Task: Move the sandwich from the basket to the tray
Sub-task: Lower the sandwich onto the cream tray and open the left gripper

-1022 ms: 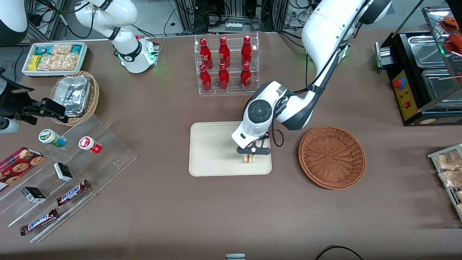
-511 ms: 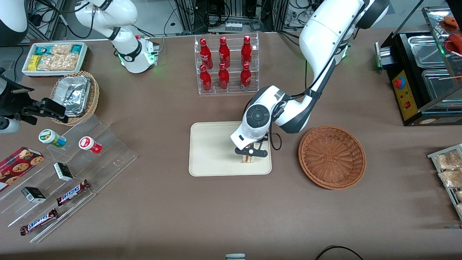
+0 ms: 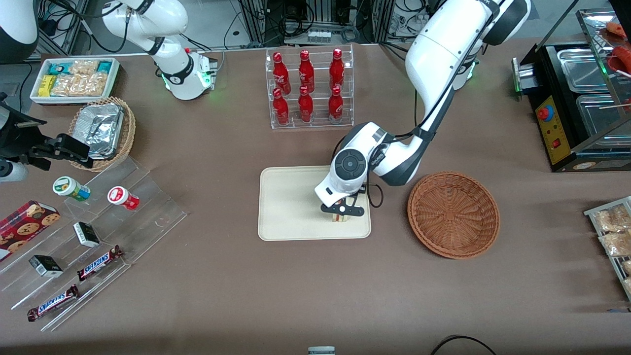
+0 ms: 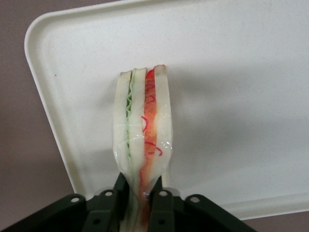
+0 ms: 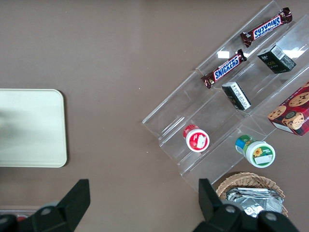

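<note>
My left gripper [image 3: 342,212] is shut on the sandwich [image 3: 340,217] and holds it upright on or just above the cream-white tray [image 3: 291,207], near the tray's corner closest to the basket. In the left wrist view the black fingers [image 4: 119,188] pinch the sandwich [image 4: 142,130] at one end; its green and red filling layers show between pale bread, with the tray [image 4: 231,96] under it. The reddish-brown wicker basket [image 3: 453,214] lies empty beside the tray, toward the working arm's end of the table.
A clear rack of red bottles [image 3: 308,88] stands farther from the front camera than the tray. A clear stepped display with snack bars and cups [image 3: 88,236], a lighter basket with foil trays [image 3: 103,130] and a white snack bin [image 3: 74,79] lie toward the parked arm's end.
The gripper with the sandwich has shifted slightly over the tray and sunk closer to it. The basket and tray have not moved.
</note>
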{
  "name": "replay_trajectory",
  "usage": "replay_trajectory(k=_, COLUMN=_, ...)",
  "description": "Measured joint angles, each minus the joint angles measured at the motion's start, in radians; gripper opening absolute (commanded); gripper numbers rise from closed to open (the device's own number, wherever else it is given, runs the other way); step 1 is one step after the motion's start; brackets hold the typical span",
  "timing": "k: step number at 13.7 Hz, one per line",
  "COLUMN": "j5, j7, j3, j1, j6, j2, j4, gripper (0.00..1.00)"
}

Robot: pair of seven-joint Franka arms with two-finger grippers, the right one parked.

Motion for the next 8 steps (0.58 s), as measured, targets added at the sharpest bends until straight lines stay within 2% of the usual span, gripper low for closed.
replay_trajectory(k=8, j5=0.000, j7=-0.049, j3=0.010, j1=0.000, j6=0.001, j2=0.000, j4=0.040, gripper=1.00)
